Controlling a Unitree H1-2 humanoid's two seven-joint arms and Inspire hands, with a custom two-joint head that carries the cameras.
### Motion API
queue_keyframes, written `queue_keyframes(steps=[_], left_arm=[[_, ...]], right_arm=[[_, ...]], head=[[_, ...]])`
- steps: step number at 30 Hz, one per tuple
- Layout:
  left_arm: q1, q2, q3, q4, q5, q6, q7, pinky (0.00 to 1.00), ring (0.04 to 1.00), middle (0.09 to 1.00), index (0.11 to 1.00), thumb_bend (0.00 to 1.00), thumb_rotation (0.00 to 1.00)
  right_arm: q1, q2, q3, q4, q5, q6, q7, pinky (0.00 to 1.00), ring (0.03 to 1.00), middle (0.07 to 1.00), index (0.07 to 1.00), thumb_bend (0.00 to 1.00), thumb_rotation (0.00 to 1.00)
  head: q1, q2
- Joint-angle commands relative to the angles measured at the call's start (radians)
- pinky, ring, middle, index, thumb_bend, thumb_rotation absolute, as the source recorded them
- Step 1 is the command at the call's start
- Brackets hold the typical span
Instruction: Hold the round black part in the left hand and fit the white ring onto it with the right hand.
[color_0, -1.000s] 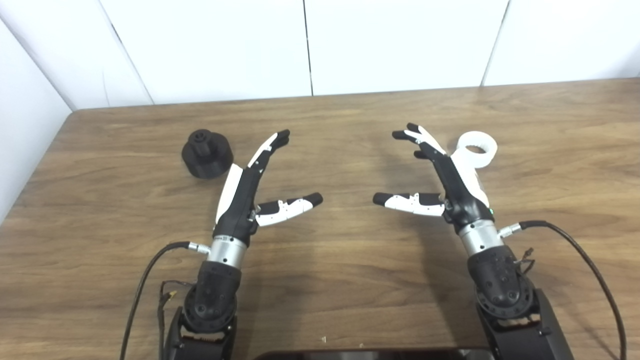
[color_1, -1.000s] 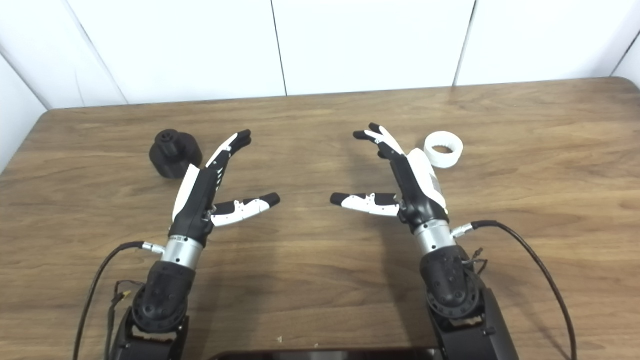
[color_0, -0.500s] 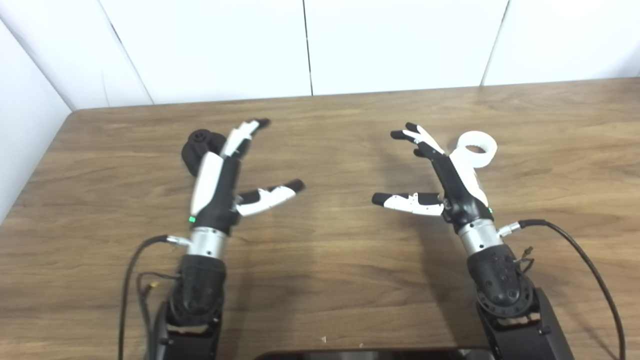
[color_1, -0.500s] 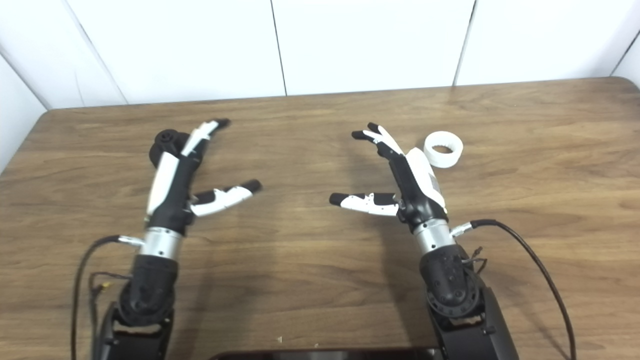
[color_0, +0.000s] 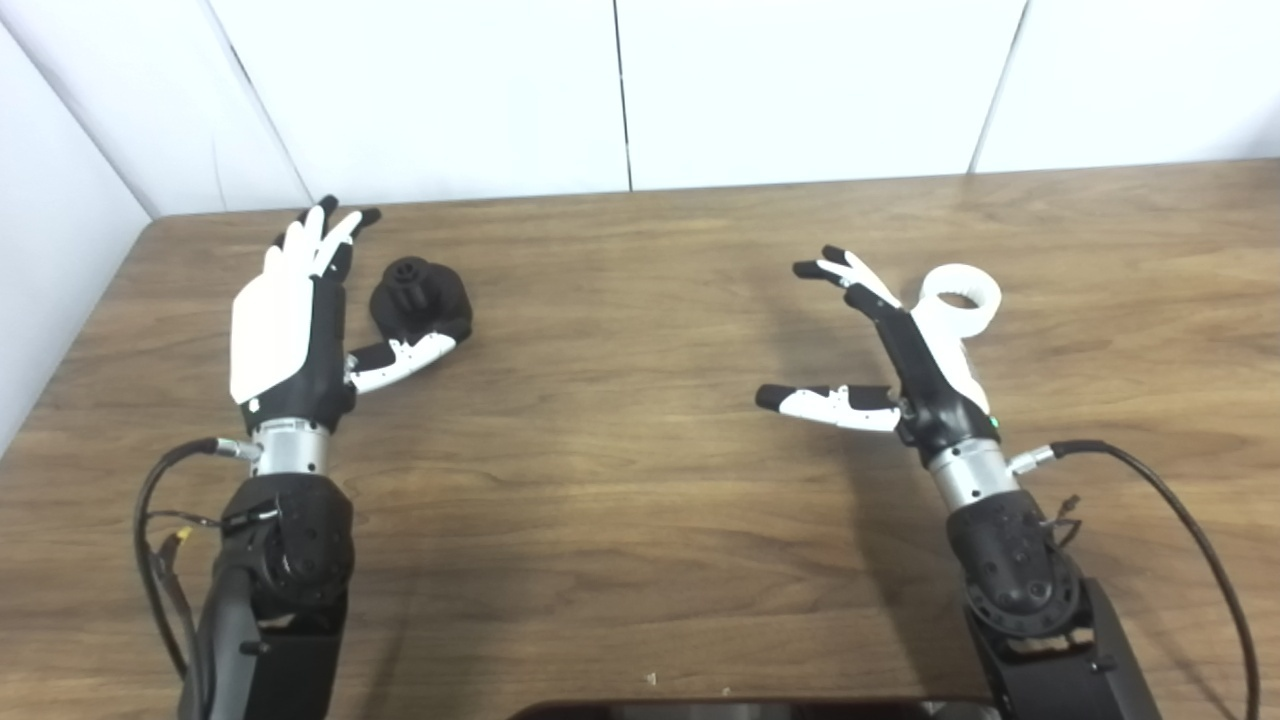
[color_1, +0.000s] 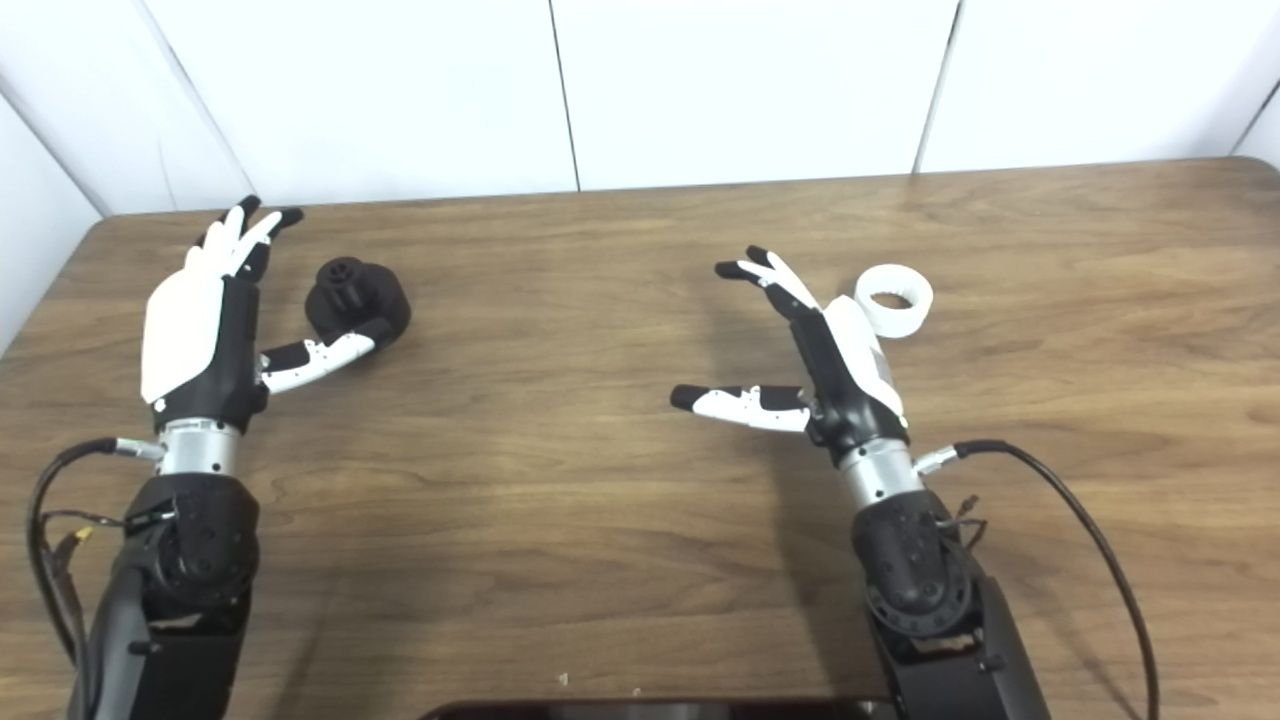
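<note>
The round black part (color_0: 420, 302) stands on the wooden table (color_0: 640, 480) at the left, a knob on its top. My left hand (color_0: 290, 320) is open just left of it, fingers stretched toward the wall, thumb held above the table, overlapping the part's near side in view. The white ring (color_1: 893, 299) lies on the table at the right. My right hand (color_1: 815, 350) is open beside it on the left, palm facing left, thumb pointing left. Nothing is held in either hand.
White wall panels (color_0: 620, 90) close off the table's far edge and the left side. Black cables (color_0: 1180, 520) trail from both wrists over the table. A dark object (color_0: 740, 708) sits at the picture's bottom edge.
My left hand has swung left, from the right of the black part to its left side, and its thumb now hovers over the part's near edge. The right hand has barely moved. The view shifted slightly.
</note>
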Motion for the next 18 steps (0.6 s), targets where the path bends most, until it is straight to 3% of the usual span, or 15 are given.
queue_keyframes(steps=[1,11,18], left_arm=[[-0.042,0.037,0.014,0.005,0.046,0.013,0.047,1.00,1.000,1.000,0.919,1.00,0.55],[-0.081,0.055,0.027,0.079,0.087,0.069,0.097,1.00,1.000,1.000,0.916,1.00,0.54],[-0.090,0.054,0.032,0.081,0.073,0.102,0.104,1.00,1.000,1.000,0.908,1.00,0.54]], right_arm=[[-0.045,-0.003,-0.006,-0.004,-0.003,-0.051,-0.022,0.86,0.917,0.929,0.816,0.88,0.38],[-0.036,-0.026,-0.027,0.004,0.041,-0.066,-0.015,0.87,0.935,0.944,0.826,0.87,0.37],[-0.031,-0.036,-0.040,0.021,0.060,-0.096,-0.028,0.85,0.922,0.932,0.814,0.88,0.35]], head=[[0.005,0.000],[0.150,-0.022],[0.181,-0.027]])
